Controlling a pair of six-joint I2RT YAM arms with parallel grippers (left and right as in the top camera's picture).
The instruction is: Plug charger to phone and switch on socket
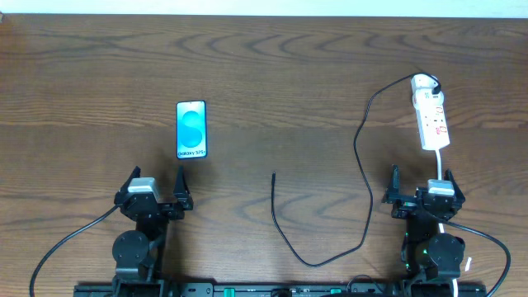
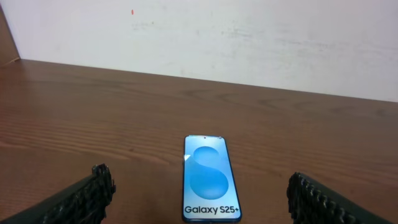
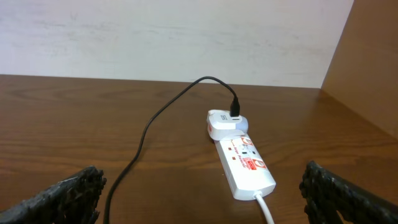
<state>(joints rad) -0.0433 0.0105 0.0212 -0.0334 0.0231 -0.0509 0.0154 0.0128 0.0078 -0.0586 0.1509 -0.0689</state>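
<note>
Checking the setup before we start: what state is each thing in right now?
Phone: flat, face up, screen lit, nothing plugged in.
Socket: adapter plugged in at its far end; switch position too small to tell.
Charger: one end in that adapter, free tip loose on the table, apart from the phone.
Left fingers: open, empty.
Right fingers: open, empty.
</note>
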